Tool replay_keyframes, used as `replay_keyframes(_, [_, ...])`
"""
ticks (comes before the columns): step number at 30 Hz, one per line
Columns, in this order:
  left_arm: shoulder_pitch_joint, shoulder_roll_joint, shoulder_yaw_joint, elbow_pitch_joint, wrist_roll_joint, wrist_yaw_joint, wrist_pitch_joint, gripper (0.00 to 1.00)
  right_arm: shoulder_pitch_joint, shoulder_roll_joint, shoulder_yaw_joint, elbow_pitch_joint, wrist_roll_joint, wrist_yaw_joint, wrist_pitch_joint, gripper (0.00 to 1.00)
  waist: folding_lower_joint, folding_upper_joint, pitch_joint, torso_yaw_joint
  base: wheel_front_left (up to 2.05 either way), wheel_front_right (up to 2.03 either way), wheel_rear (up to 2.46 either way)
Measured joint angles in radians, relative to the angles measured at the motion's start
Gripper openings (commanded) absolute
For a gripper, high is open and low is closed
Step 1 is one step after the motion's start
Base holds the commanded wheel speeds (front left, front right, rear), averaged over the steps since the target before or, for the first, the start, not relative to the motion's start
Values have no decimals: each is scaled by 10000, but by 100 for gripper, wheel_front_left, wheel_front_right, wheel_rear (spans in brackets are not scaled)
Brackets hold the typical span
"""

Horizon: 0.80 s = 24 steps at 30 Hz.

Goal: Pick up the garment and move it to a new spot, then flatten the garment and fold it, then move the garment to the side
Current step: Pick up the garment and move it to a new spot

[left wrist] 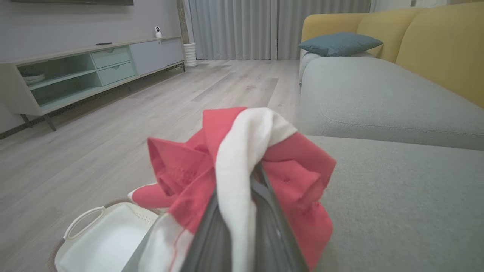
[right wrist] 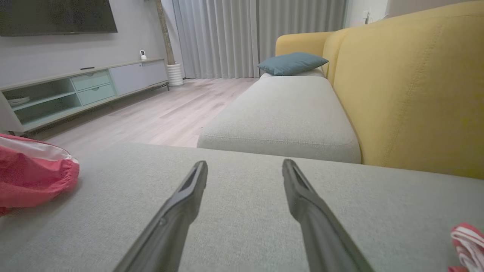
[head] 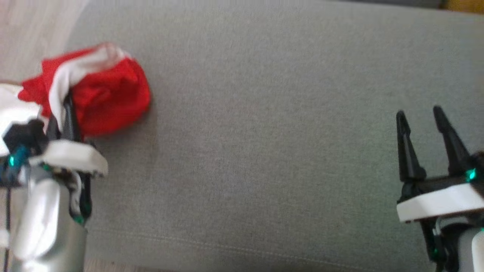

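The left gripper [head: 68, 113] is clamped on the bunched red-and-white garment [head: 109, 94] at the left edge of the grey sofa cushion [head: 264, 132], with bare seat stretching to its right, where the right gripper [head: 419, 112] hovers well apart, fingers spread and empty.

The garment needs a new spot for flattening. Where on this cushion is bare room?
The middle of the cushion is bare, from the garment on the left across to the open right hand. Crowded: the left edge, where the left hand is shut on the garment, and just right of the open hand, where a striped cloth lies.
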Motion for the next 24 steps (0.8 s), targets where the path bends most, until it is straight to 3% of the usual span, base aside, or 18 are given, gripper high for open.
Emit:
replay_keyframes(6, [1743, -219, -616, -2638, 280, 286, 330, 0, 461, 207, 8, 115, 171, 0, -188, 100, 0, 0, -665, -315, 0, 0, 0])
replay_keyframes(11, [2190, -291, -1214, -4034, 374, 142, 1037, 0, 573, 228, 221, 251, 337, 0, -307, 100, 0, 0, -747, -861, 0, 0, 0])
replay_keyframes(18, [2221, -713, -2573, -4381, 405, -512, 1522, 0, 504, 245, 441, 539, 775, 0, -594, 100, 0, 0, -540, -2129, 0, 0, 0])
replay_keyframes(24, [1341, -1183, -3877, -3831, 619, -1081, 1699, 0, 328, 247, 433, 777, 972, 0, -771, 100, 0, 0, -234, -3368, 0, 0, 0])
